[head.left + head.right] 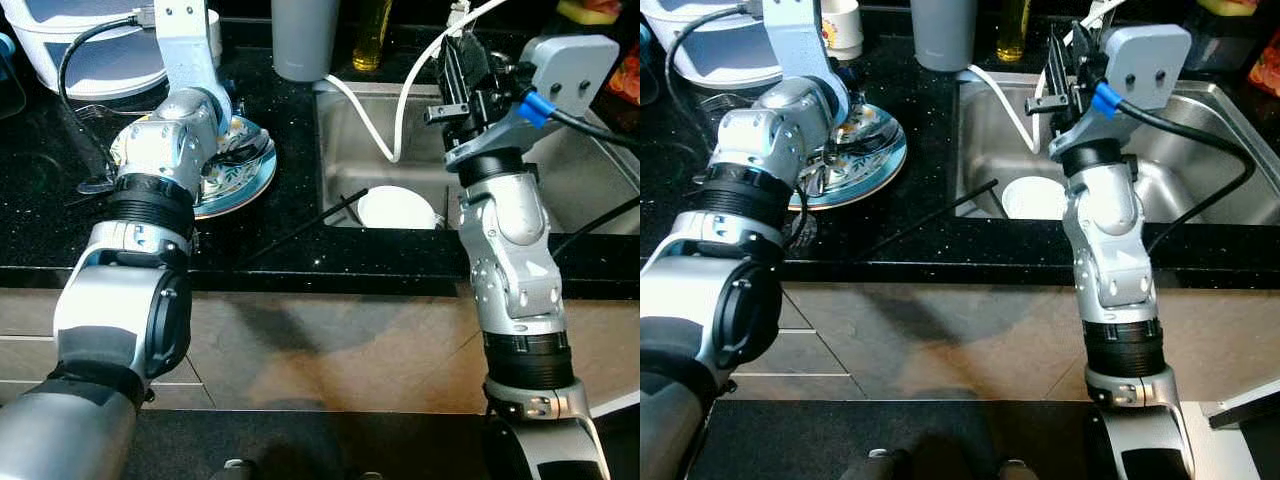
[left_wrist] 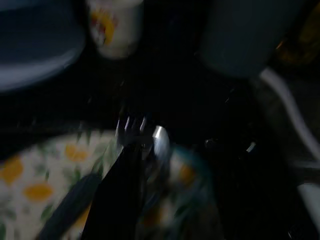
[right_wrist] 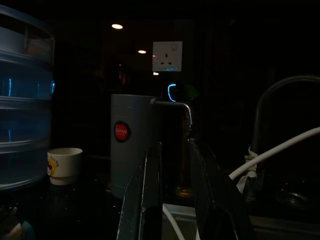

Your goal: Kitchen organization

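Left end effector point(image 2: 125, 165): over the flowered plate point(image 1: 255, 175), upper left of the head views. Wrist view is dark and blurred; one black finger point(image 2: 117, 195) lies along a fork point(image 2: 131, 129) whose tines point past the plate rim, a spoon point(image 2: 160, 142) just beside it. Cannot tell whether the fingers are apart or clamped on the fork. The silver forearm covers most of the plate.

Right end effector point(image 3: 172, 195): raised over the left part of the steel sink point(image 1: 1200, 190), upper right of centre, fingers point(image 3: 145, 200) upright, a narrow gap between them, nothing held.

Outward:
- White bowl point(image 1: 396, 208) on the sink floor at its near edge, below the right end effector.
- White hose point(image 1: 375, 125) loops down into the sink.
- Thin black stick point(image 1: 940, 212) lies slantwise on the black speckled desk point(image 1: 300, 255), one end over the sink edge.
- Grey jug point(image 3: 132, 145) with a red round label stands at the desk's back, top centre.
- Small white cup point(image 3: 65, 164) with a printed picture, left of the jug.
- Stacked clear container point(image 3: 25, 100) in the upper left corner.
- Yellow bottle point(image 1: 372, 35) behind the sink.
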You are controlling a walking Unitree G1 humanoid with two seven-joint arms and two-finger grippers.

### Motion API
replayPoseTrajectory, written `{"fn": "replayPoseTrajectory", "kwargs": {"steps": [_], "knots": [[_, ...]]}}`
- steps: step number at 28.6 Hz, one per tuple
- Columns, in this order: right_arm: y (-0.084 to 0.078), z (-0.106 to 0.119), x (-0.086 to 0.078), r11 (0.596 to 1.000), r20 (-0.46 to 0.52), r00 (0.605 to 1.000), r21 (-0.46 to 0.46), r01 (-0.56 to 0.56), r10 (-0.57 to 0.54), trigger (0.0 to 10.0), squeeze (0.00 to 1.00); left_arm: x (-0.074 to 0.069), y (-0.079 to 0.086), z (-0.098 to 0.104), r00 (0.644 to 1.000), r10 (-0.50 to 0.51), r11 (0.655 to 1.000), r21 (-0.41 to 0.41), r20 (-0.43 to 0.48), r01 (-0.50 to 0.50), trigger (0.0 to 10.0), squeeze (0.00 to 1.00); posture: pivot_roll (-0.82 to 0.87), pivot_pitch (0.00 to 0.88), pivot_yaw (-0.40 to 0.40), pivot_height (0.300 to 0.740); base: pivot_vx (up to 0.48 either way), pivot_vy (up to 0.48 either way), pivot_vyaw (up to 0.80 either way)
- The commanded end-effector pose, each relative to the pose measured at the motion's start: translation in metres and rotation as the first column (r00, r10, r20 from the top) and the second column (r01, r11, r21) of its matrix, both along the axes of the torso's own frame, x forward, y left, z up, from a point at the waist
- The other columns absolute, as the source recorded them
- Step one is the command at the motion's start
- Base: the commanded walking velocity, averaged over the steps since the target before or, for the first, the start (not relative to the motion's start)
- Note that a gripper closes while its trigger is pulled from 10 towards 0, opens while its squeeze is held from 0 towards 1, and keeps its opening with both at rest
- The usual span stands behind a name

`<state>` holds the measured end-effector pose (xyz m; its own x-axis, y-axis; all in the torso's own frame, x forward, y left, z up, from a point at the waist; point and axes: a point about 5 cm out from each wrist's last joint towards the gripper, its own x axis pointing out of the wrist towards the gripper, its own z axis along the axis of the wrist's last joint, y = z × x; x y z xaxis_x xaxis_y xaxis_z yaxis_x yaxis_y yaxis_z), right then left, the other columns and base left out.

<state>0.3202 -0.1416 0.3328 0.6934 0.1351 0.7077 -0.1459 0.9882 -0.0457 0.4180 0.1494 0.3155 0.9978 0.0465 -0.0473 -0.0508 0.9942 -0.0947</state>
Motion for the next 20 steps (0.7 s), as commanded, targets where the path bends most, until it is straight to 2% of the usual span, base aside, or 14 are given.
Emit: {"fn": "replayPoseTrajectory", "kwargs": {"steps": [1, 5, 10, 11, 13, 14, 15, 20], "knots": [[-0.002, 0.001, -0.002, 1.000, 0.010, 1.000, 0.004, -0.002, 0.002, 10.0, 0.00, 0.000, 0.006, -0.010, 0.999, 0.023, 1.000, 0.011, -0.037, -0.022, 10.0, 0.00, 0.10, 0.158, 0.006, 0.740, 0.000, 0.000, 0.00], [0.000, 0.003, -0.001, 1.000, 0.016, 1.000, 0.004, -0.010, 0.010, 10.0, 0.00, 0.001, 0.010, -0.032, 0.992, 0.005, 0.999, -0.042, -0.122, -0.010, 10.0, 0.00, 0.10, 0.150, 0.006, 0.740, 0.000, 0.000, 0.00], [-0.001, 0.004, -0.002, 1.000, 0.021, 1.000, 0.004, -0.005, 0.005, 10.0, 0.00, 0.001, 0.011, -0.041, 0.987, 0.007, 0.998, -0.061, -0.158, -0.017, 10.0, 0.00, 0.10, 0.146, 0.009, 0.740, 0.000, 0.000, 0.00], [-0.002, 0.003, -0.002, 1.000, 0.020, 1.000, 0.004, -0.002, 0.002, 10.0, 0.00, 0.001, 0.010, -0.041, 0.987, 0.005, 0.998, -0.067, -0.160, -0.016, 6.3, 0.00, 0.09, 0.148, 0.010, 0.740, 0.000, 0.000, 0.00], [-0.002, 0.003, -0.002, 1.000, 0.019, 1.000, 0.004, 0.001, -0.001, 10.0, 0.00, 0.001, 0.010, -0.041, 0.987, 0.004, 0.997, -0.070, -0.160, -0.015, 6.3, 0.00, 0.09, 0.148, 0.009, 0.740, 0.000, 0.000, 0.00], [-0.003, 0.003, -0.002, 1.000, 0.018, 1.000, 0.004, 0.002, -0.002, 10.0, 0.00, 0.001, 0.010, -0.041, 0.988, 0.006, 0.998, -0.064, -0.153, -0.016, 0.9, 0.00, 0.09, 0.148, 0.009, 0.740, 0.000, 0.000, 0.00], [-0.003, 0.003, -0.002, 1.000, 0.018, 1.000, 0.005, 0.003, -0.003, 10.0, 0.00, 0.001, 0.010, -0.040, 0.989, 0.007, 0.998, -0.061, -0.148, -0.017, 0.0, 0.00, 0.09, 0.150, 0.009, 0.740, 0.000, 0.000, 0.00], [-0.003, 0.004, -0.001, 1.000, 0.017, 1.000, 0.010, 0.001, -0.001, 10.0, 0.00, 0.001, 0.011, -0.034, 0.992, 0.016, 0.998, -0.053, -0.125, -0.023, 0.0, 0.00, 0.10, 0.152, 0.004, 0.740, 0.000, 0.000, 0.00]]}}
